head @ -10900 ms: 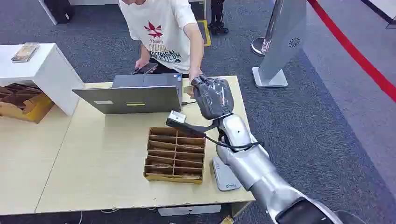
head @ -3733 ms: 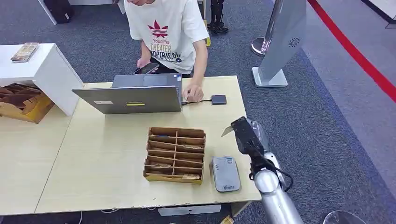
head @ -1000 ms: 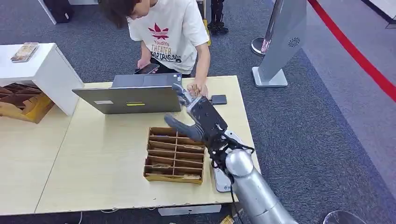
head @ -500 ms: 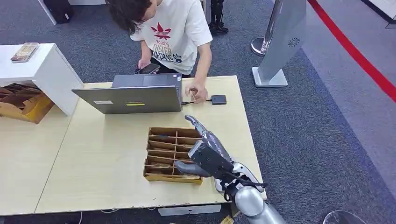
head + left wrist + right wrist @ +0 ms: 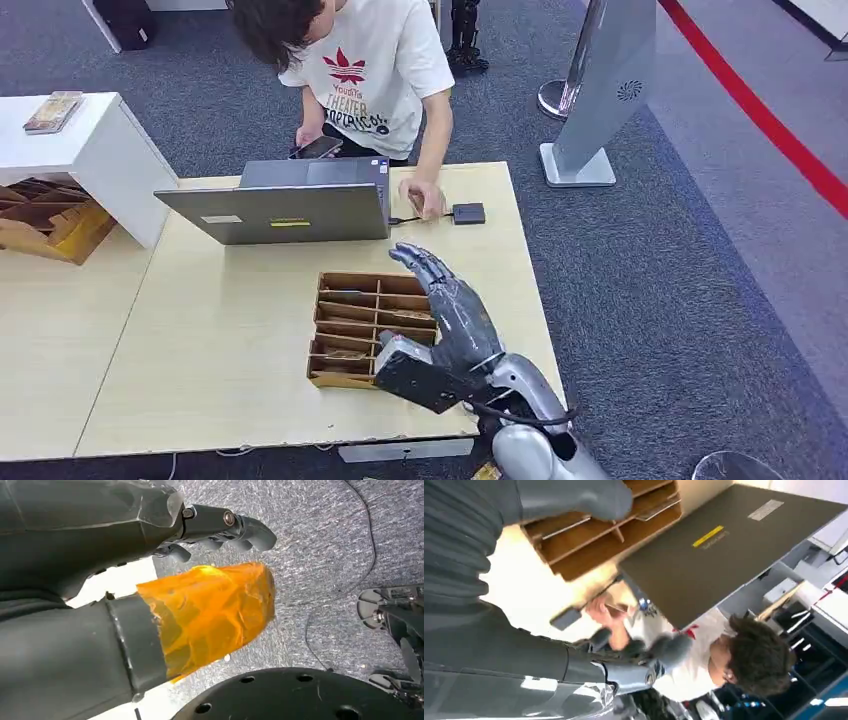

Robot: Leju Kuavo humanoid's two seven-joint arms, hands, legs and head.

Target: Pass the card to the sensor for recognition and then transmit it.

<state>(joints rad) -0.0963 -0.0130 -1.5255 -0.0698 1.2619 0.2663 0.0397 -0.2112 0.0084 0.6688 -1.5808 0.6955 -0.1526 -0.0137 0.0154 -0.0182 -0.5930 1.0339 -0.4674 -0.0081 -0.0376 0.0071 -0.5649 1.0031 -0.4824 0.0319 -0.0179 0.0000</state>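
Observation:
My right hand [image 5: 452, 312] hovers with its fingers spread and nothing in them, above the right side of the wooden divider box [image 5: 352, 322]. In the right wrist view the same hand [image 5: 574, 655] is empty, with the box [image 5: 589, 535] close by. A person's hand [image 5: 424, 197] rests on the table by the laptop [image 5: 290, 205] and appears to hold the small tan card [image 5: 616, 608]. My right arm hides the card sensor. My left hand [image 5: 210, 555] hangs over the carpet with its orange-wrapped thumb [image 5: 215, 610] apart from the fingers, holding nothing.
A person in a white shirt [image 5: 365, 60] leans over the far table edge. A small dark hub [image 5: 468, 213] lies beside the laptop. A white cabinet [image 5: 95, 150] and a cardboard box [image 5: 45, 222] stand at the left. A grey stand [image 5: 600, 90] is at the back right.
My right hand has drawn back from the person's hand towards me, to over the divider box, with its fingers now empty. The person's hand stays by the laptop.

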